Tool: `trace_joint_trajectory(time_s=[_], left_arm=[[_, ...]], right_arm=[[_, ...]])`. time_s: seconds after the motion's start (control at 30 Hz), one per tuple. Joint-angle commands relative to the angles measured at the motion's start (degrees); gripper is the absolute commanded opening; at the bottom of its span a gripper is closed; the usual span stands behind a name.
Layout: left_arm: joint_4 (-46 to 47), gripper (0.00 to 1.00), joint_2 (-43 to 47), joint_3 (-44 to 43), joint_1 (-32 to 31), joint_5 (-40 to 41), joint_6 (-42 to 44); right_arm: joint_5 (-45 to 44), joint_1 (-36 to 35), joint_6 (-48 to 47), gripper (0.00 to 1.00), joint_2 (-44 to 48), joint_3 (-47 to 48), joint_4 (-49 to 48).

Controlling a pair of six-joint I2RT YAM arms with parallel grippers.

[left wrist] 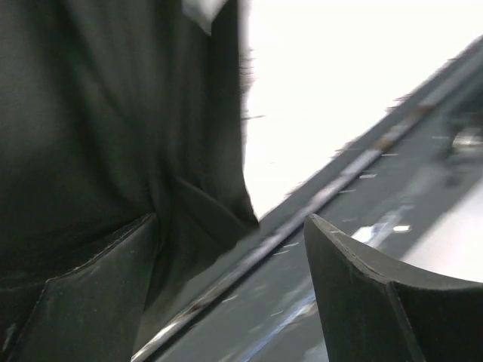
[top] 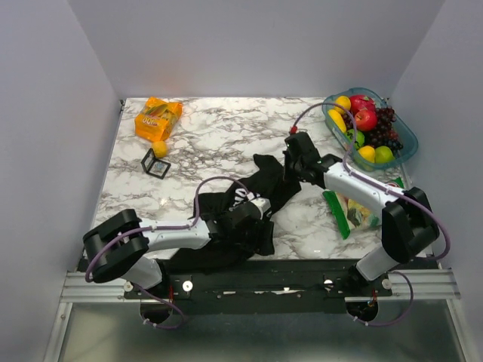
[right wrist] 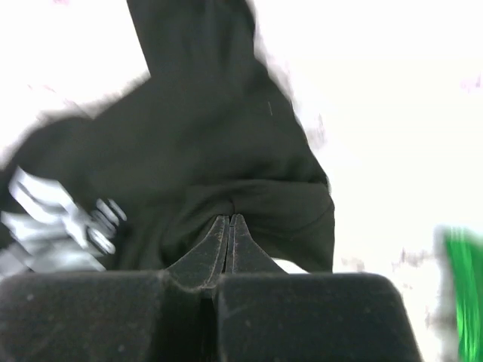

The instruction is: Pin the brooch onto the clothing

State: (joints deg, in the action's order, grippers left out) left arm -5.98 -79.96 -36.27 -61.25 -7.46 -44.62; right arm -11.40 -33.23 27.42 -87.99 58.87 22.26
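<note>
Desk: marble top, walled on three sides.

Shirt: black, crumpled, lying at centre front of the desk and reaching the near edge. Part of the white print shows among the folds.

Brooch: not made out in any view.

Right claw: fingers pressed together, tips pinching a puckered fold at the far end of the shirt. The right wrist view shows cloth gathered around the tips and blurred white print to the left.

Left claw: fingers spread wide, holding nothing. It sits low over the near part of the shirt. In the left wrist view one finger lies over black cloth, the other over the metal rail at the desk's near edge.

Other items: basket of fruit at the far right corner; green packet under the right arm; orange packet at far left, with a small orange ball and a black wire cube just in front of it, all well apart from the shirt
</note>
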Motion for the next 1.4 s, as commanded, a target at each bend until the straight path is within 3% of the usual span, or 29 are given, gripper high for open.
trace_joint_trajectory(time_s=[0.0,0.07,0.2,0.3,0.33,0.43,0.7,1.0,1.17,1.3,1.37], left_arm=[[16.3,0.86,-6.9,-4.4,-3.9,-0.9,-6.5],[15.0,0.88,-10.1,-12.4,-4.0,-0.1,-3.9],[2.3,0.93,-10.3,-25.6,-3.5,6.8,5.7],[-4.1,0.97,-6.7,-29.7,-2.2,11.4,11.7],[-5.3,0.98,-5.6,-29.1,-0.5,11.6,13.1],[-9.8,0.99,-1.0,-24.6,3.6,11.8,13.6],[-12.5,0.99,4.6,-9.8,9.2,13.1,13.0],[2.3,0.94,-0.5,-1.2,9.0,12.2,5.7],[12.6,0.91,-3.3,1.9,1.9,7.9,-1.3],[19.5,0.91,-7.7,0.2,-4.3,4.0,-3.3],[18.6,0.92,-8.1,-2.2,-5.0,3.9,-2.7]], right_arm=[[2.0,1.8,-7.0,0.01,-6.9,11.4,-0.6],[4.7,2.5,-8.7,0.01,-11.0,15.3,-0.5],[6.2,2.6,-10.8,0.01,-13.3,23.5,2.3],[6.0,3.0,-11.5,0.33,-10.2,24.7,3.4],[6.1,3.5,-11.5,0.59,-9.1,23.4,3.6],[5.3,4.1,-10.7,0.80,-2.5,19.4,4.0],[5.9,4.3,-3.8,0.86,12.5,-1.7,5.8],[7.8,4.3,2.4,0.85,17.0,-13.2,4.0],[0.8,4.3,6.5,0.84,18.9,-18.6,3.5],[1.0,4.3,8.3,0.82,19.8,-21.1,3.3],[1.6,4.3,8.8,0.81,20.2,-21.8,3.5]])
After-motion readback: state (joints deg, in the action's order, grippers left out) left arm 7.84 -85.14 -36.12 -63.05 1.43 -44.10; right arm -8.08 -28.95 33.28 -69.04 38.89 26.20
